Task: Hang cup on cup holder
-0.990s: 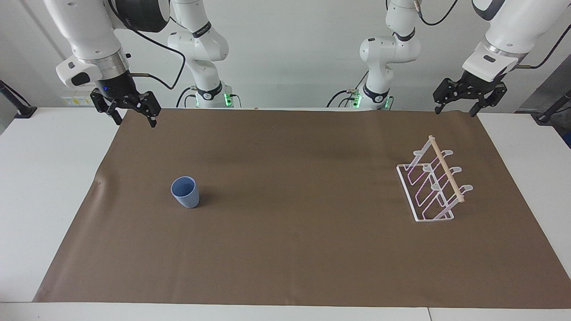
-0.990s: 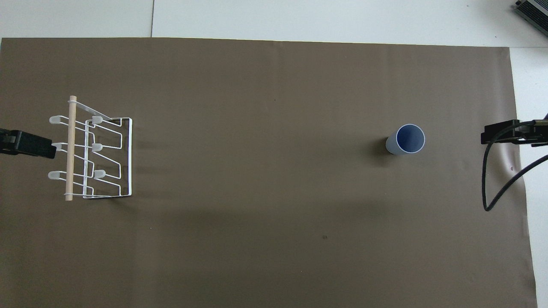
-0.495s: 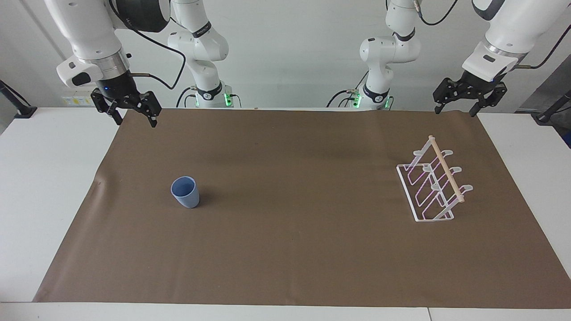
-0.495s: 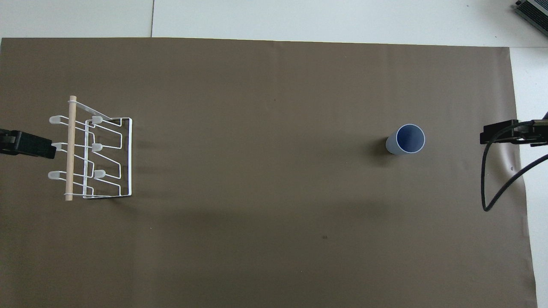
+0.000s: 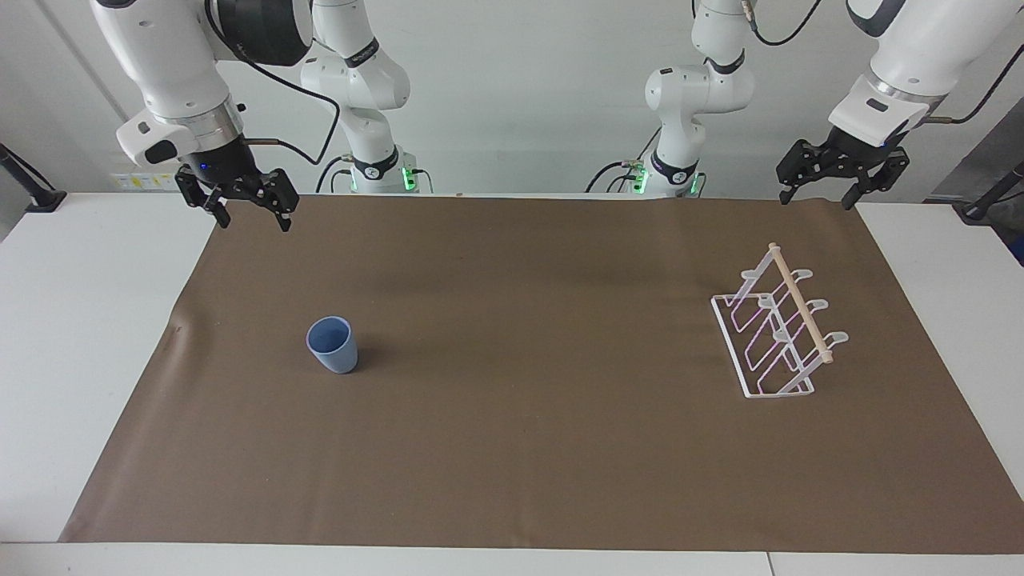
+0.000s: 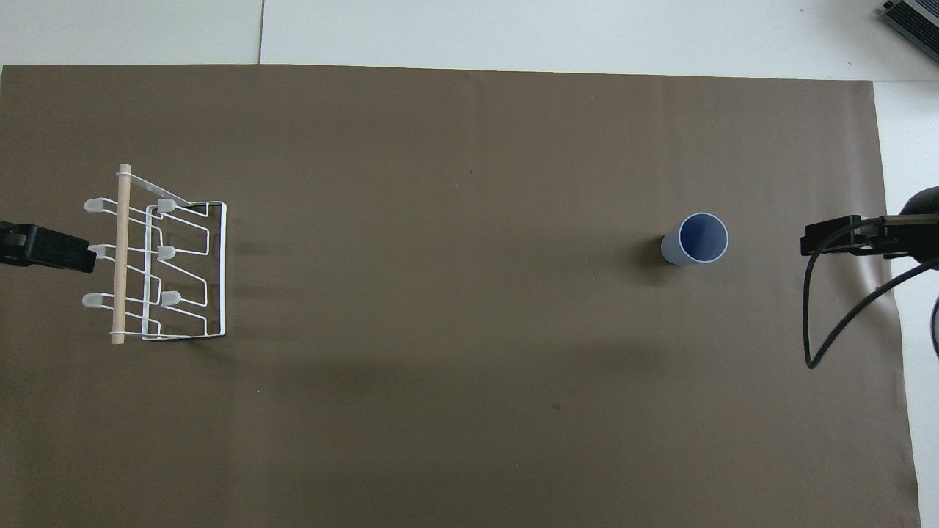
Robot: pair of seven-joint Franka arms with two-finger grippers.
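The light-blue cup (image 5: 333,345) stands upright, mouth up, on the brown mat toward the right arm's end of the table; it also shows in the overhead view (image 6: 697,238). The white wire cup holder (image 5: 780,332) with its wooden dowel stands toward the left arm's end (image 6: 165,264), with nothing on its prongs. My right gripper (image 5: 254,224) (image 6: 814,240) is open and empty, raised over the mat's edge, apart from the cup. My left gripper (image 5: 816,202) (image 6: 73,255) is open and empty, raised over the mat's edge beside the holder; that arm waits.
The brown mat (image 5: 512,448) covers most of the white table (image 5: 80,320). A black cable (image 6: 814,330) loops down from the right gripper. A dark device (image 6: 913,18) lies at the table's corner farthest from the robots.
My right gripper has moved a little inward over the mat's edge, toward the cup. The left arm, the cup and the holder have not moved.
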